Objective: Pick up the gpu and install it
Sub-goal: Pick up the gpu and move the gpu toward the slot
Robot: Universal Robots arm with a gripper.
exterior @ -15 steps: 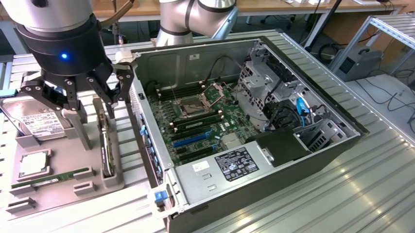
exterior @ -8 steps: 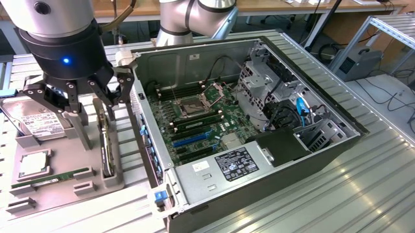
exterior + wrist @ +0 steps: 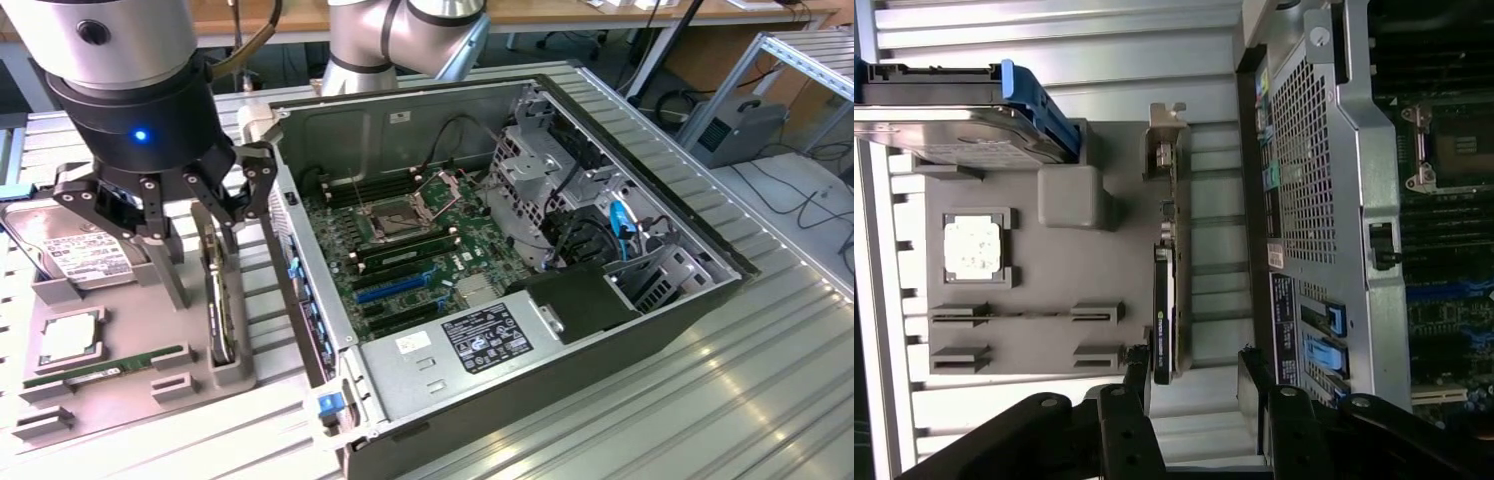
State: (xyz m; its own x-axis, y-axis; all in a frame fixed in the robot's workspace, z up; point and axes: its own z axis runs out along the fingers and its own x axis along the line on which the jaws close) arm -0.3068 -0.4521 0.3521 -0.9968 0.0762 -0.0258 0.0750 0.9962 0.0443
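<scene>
GPU (image 3: 216, 300) stands on its long edge in a slot of the grey holder (image 3: 120, 395) on the tabletop (image 3: 747, 400), just beside the open computer case (image 3: 400, 115), in the exterior view. The end effector (image 3: 180, 215) hangs above it, spread wide and holding nothing. A hard drive (image 3: 80, 255), a processor chip (image 3: 67, 335) and a memory stick (image 3: 107, 368) lie in the same holder.

From the wrist view, the GPU (image 3: 1164, 300) shows edge-on, its silver bracket (image 3: 1166, 140) at the far end. The end effector (image 3: 1194, 385) is wide apart and empty, with the card's near end between the two fingers (image 3: 1137, 385), closer to one. The case (image 3: 1314, 160) lies alongside.
</scene>
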